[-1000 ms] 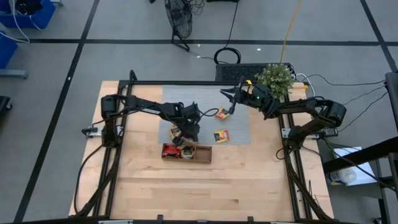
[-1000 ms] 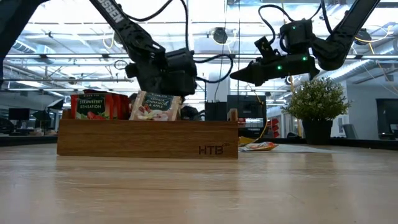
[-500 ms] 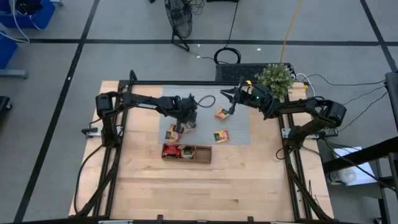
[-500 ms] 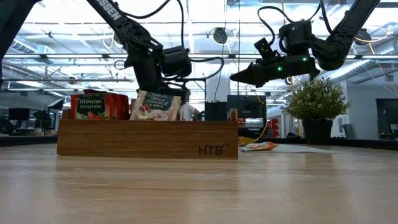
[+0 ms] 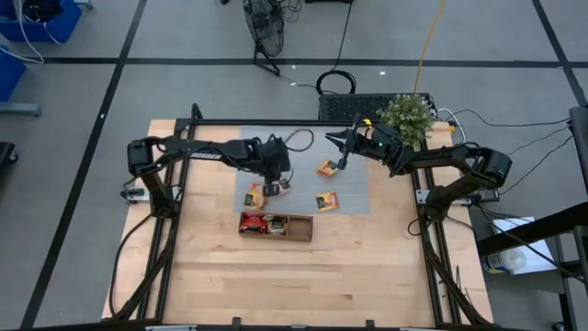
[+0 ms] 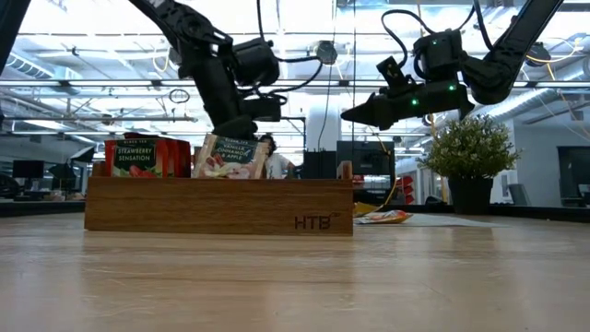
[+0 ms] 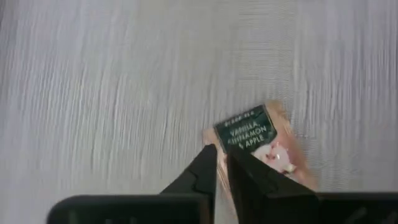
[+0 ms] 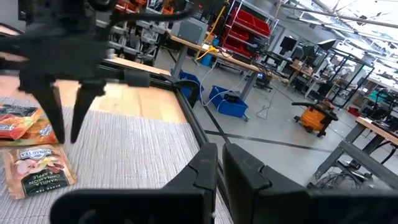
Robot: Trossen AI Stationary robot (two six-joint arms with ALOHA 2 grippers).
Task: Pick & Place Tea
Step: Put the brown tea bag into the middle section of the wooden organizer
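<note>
The long wooden tray (image 5: 296,228) near the table's middle holds a red tea packet (image 6: 138,157) and a pale one (image 6: 230,157), both standing upright against its wall. On the grey mat (image 5: 303,152) beyond it a pale tea packet (image 7: 255,138) lies flat, with two orange ones (image 5: 326,167) (image 5: 326,200) to its right. My left gripper (image 5: 272,186) hovers above the pale packet, pointing steeply down, its fingers (image 8: 50,109) a little apart with nothing between them. My right gripper (image 5: 331,139) hangs level and shut over the mat's far side, holding nothing.
A potted plant (image 5: 407,118) stands at the table's far right corner, behind the right arm. A black frame (image 5: 197,124) runs round the table. Bare wood (image 5: 303,276) lies between the tray and the near edge.
My left gripper has risen from the tray and gone toward the far edge, rolling its wrist as it went. It now hangs over the pale packet on the mat. The pale packet it was above stays standing in the tray.
</note>
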